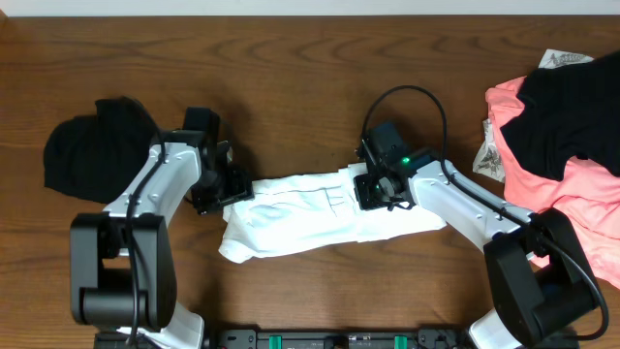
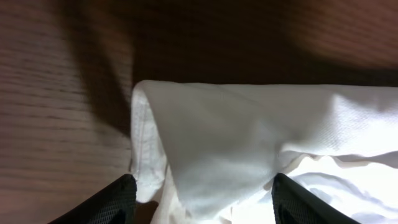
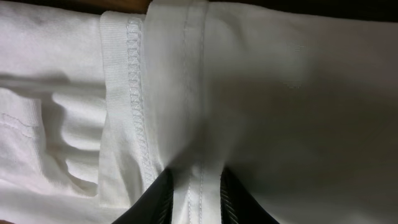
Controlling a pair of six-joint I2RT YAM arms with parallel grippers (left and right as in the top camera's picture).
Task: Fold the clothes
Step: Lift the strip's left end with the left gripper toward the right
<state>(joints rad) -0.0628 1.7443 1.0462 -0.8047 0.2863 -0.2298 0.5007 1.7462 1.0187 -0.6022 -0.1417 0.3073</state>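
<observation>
A large, soft white T-shirt [image 1: 300, 208] lies folded into a long, rumpled band across the middle of the brown wooden table [image 1: 291, 78], nearer the edge where my bases stand than the far edge. My left gripper [image 1: 221, 186] is at the band's left end. Seen from my left wrist, its two black fingers [image 2: 118, 202] stand wide apart, and the rounded, folded end of the shirt lies between them without being pinched. My right gripper [image 1: 380, 189] is down on the band to the right of its middle. In my right wrist view, its fingers [image 3: 158, 202] are drawn close together but still slightly apart over the white cloth, just beside a stitched hem that runs up the fabric. A crumpled black fabric bundle [image 1: 87, 155] sits near the left edge of the table, just beside my left arm and well apart from the shirt. By the right edge a coral-pink garment [image 1: 572, 194] lies in a heap with a black garment [image 1: 572, 116] draped over its far part, both apart from the shirt.
</observation>
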